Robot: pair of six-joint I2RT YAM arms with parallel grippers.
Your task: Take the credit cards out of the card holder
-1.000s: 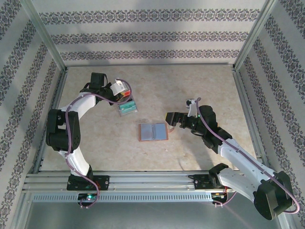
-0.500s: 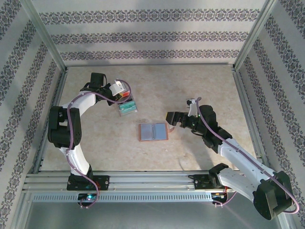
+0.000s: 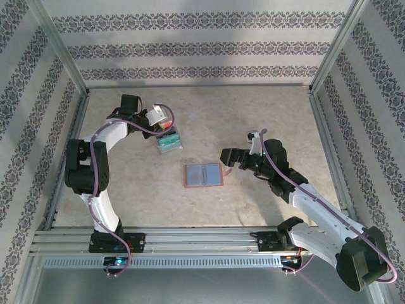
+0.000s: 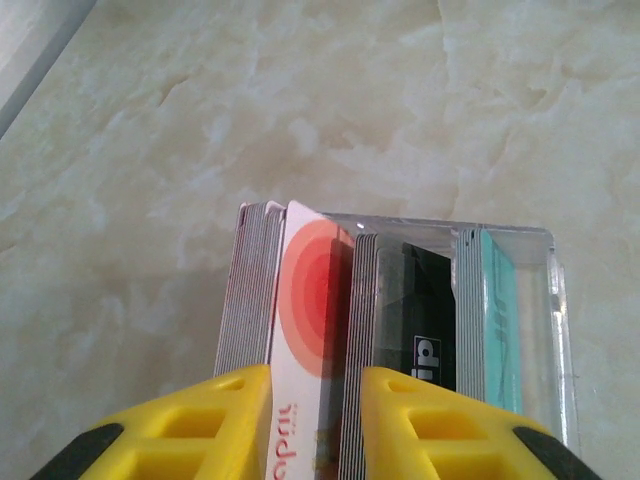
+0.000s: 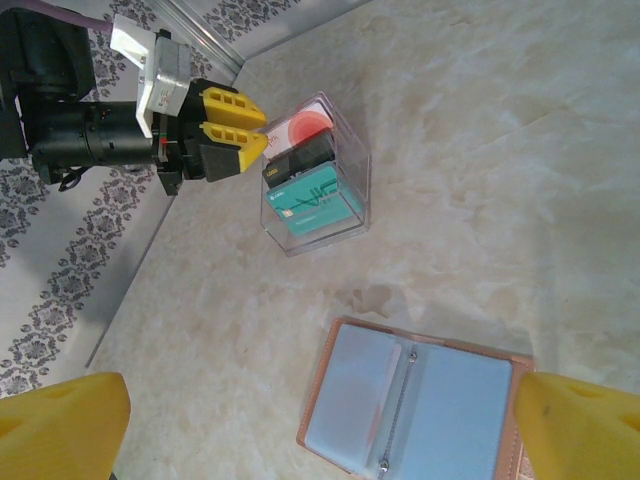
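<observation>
A: Beige marbled tabletop [image 3: 266,114], patterned walls [image 3: 202,44] on three sides. Status on the fingers?

B: Left fingers [image 4: 230,410] narrow, one each side of a red credit card [image 4: 305,300] standing on edge in the clear box [image 4: 550,290]. Cannot tell whether pinching or only flanking. Card's long axis: straight out from the tips, so any pull-back along that same line.

A: Right side?

B: Right fingers [image 5: 60,425] spread wide, holding nothing, hovering just beside the right edge of the card holder [image 5: 450,395].

A: Holder layout?

B: Open flat, grey-blue pockets up, tan rim, spine down the middle. Long axis left-to-right in the overhead view, roughly in line with the right fingers. Sits mid-tabletop, on the near side of the box, well apart from the left fingers. Right arm clearly nearer.

A: Cards in the pockets?

B: Too faint to call. Pockets look flat from the right wrist view. Likely next: approach a pocket edge from the right, low and flat, with the open side of the pocket checked first.

A: Clearance?

B: Bare tabletop all round the holder. Box and left arm far enough off, no likely clash.
</observation>
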